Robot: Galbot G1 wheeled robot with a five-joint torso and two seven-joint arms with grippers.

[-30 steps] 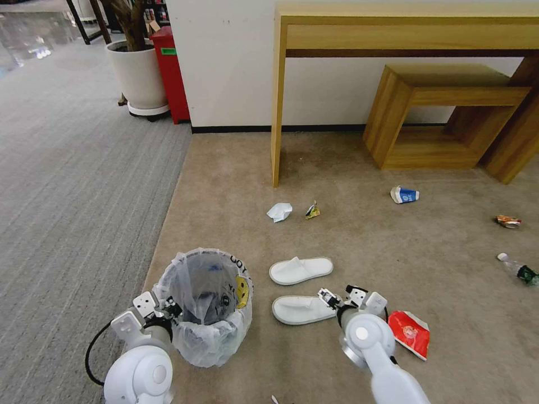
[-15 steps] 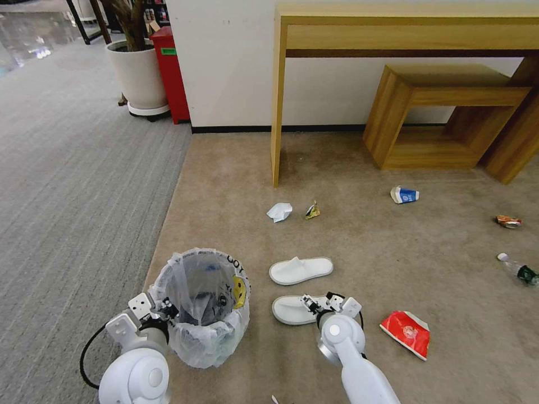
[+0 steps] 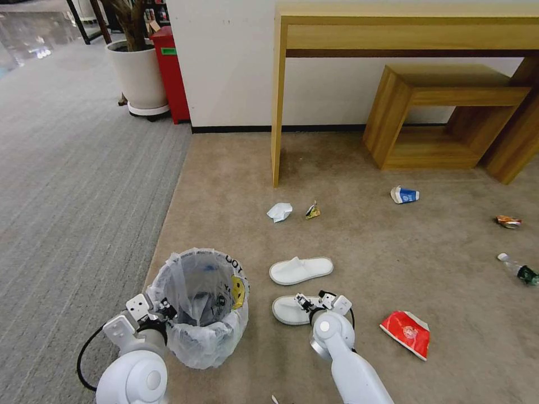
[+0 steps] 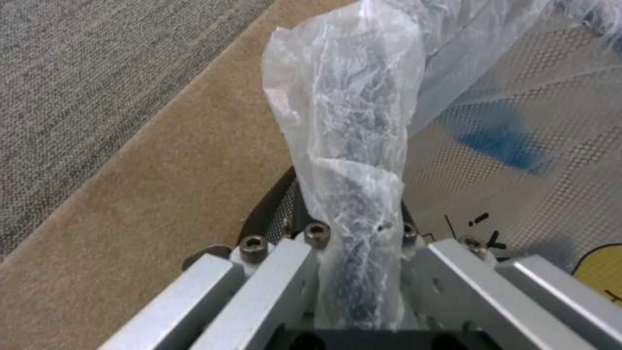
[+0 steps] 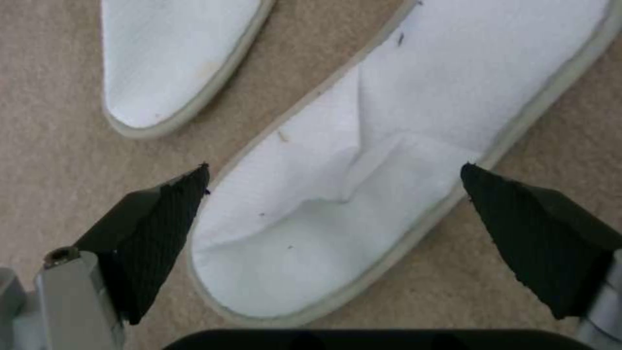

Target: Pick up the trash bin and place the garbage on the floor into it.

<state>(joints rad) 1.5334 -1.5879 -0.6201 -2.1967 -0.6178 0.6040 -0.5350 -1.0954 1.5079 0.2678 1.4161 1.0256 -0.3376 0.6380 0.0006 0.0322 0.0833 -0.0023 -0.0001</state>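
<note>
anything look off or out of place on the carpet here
Yes: litter is strewn over the floor: two white slippers, a red snack bag, a tipped paper cup, crumpled tissue.

Even, soft indoor light; faint shadows; wide-angle edge bending.

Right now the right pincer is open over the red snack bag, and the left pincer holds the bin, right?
Not quite. The right pincer is open over the nearer white slipper, not the red snack bag, as the right wrist view shows. The left pincer does hold the trash bin.
</note>
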